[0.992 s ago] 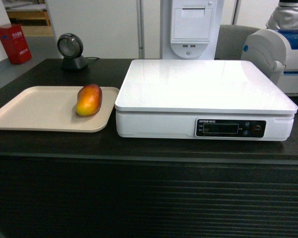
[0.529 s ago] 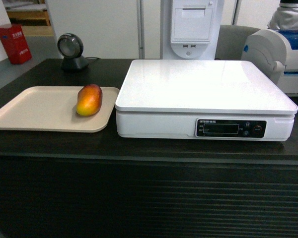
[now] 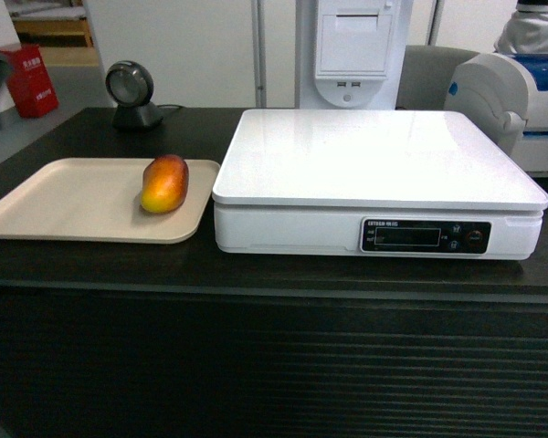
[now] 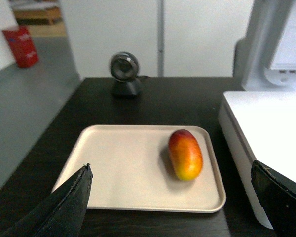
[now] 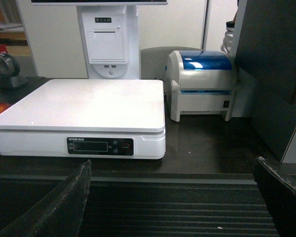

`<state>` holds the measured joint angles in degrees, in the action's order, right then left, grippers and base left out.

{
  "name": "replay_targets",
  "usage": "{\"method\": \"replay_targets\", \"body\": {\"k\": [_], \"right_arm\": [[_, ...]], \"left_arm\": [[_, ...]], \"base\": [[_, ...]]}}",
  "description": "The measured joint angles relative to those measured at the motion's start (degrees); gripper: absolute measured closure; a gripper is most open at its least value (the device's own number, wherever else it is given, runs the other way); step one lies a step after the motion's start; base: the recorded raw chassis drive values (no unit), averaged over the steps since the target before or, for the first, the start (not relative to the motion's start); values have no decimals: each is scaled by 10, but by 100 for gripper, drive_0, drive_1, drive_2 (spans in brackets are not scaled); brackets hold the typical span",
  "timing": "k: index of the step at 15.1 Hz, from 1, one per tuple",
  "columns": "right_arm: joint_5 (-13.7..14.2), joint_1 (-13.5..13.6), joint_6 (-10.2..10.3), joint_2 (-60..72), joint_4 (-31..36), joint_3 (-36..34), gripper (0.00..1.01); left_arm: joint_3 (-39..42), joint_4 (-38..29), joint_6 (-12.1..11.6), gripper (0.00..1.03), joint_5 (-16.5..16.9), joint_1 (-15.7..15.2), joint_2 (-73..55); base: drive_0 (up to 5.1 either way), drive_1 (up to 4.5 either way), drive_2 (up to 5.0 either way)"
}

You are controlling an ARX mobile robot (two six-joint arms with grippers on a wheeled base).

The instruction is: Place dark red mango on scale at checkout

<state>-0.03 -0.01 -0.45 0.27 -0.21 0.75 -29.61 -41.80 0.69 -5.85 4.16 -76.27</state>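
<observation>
A flat beige plastic tray [image 4: 113,168] holds the red-orange oval mango [image 4: 185,154] near its right edge, just beside the white rectangular platform scale [image 3: 376,178] on the dark ribbed checkout counter [image 3: 274,365]. Left gripper [image 4: 172,207] and right gripper [image 5: 172,202] apparently gape wide, holding nothing.

beige tray [image 3: 64,205], round scanner [image 3: 130,91], label printer [image 5: 202,81]

The dark red mango [image 3: 164,183] lies on its side in front of me, just left of the scale [image 3: 374,160] and apart from it, its red end pointing away and its yellow-orange end toward me. The scale is a wide white box with a flat bare top and a dark display strip on its front, standing on the dark desk [image 3: 274,274] of the checkout, whose front is ribbed.
</observation>
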Motion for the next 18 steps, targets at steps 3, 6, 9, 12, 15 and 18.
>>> {"method": "replay_targets", "body": {"k": [3, 6, 9, 12, 15, 18], "right_arm": [[0, 0, 0, 0, 0, 0, 3], [0, 0, 0, 0, 0, 0, 3], [0, 0, 0, 0, 0, 0, 3], [0, 0, 0, 0, 0, 0, 3], [0, 0, 0, 0, 0, 0, 3], [0, 0, 0, 0, 0, 0, 3]], "left_arm": [[-167, 52, 8, 5, 73, -21, -201], [-341, 128, 8, 5, 111, -26, -370], [-456, 182, 3, 5, 115, -30, -472], [-544, 230, 3, 5, 119, -32, -538], [-633, 283, 7, 5, 125, -24, -588], [-719, 353, 8, 5, 138, -12, -635]], "base": [[0, 0, 0], [0, 0, 0], [0, 0, 0], [0, 0, 0], [0, 0, 0], [0, 0, 0]]}}
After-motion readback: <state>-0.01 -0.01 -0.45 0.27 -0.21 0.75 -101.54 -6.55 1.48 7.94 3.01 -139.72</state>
